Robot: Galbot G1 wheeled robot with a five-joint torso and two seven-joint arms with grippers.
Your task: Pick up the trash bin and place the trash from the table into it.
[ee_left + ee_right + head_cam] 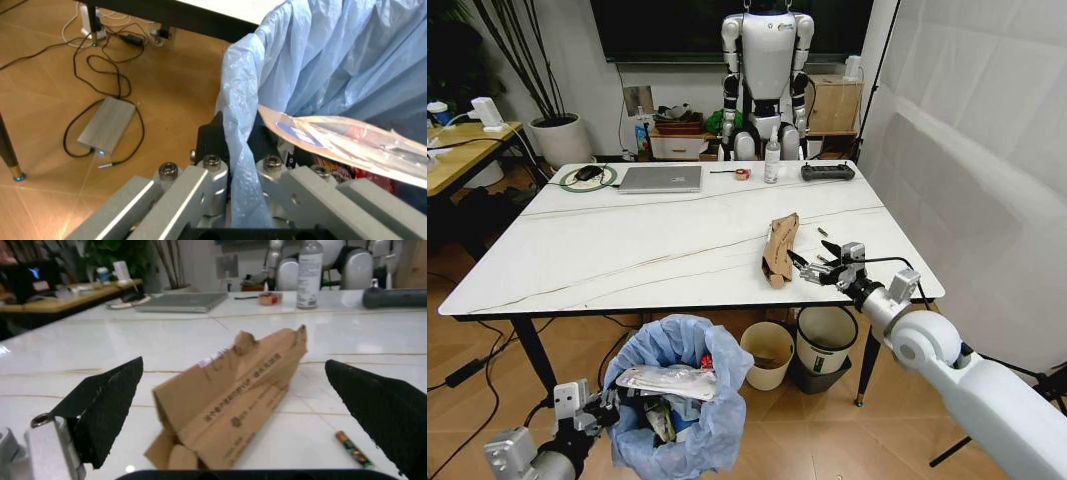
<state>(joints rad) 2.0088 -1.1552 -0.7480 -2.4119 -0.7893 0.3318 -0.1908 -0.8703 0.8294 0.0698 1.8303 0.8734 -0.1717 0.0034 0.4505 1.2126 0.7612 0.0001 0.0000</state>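
The trash bin (677,410), lined with a puffy light-blue bag (320,60), hangs below the near edge of the table (627,250), already holding a clear wrapper (667,380) and other litter, and the left gripper (587,408) is clamped on its rim with the bag pinched between its fingers (200,185). On the table near the right front corner lies a torn piece of brown cardboard (779,248), and the right gripper (812,270) sits just beside it, its black pads (107,405) spread wide and holding nothing. A small battery-like stick (351,449) lies on the tabletop near that cardboard, while a grey laptop (661,178), a spray bottle (772,156) and a black controller (827,172) rest along the far edge.
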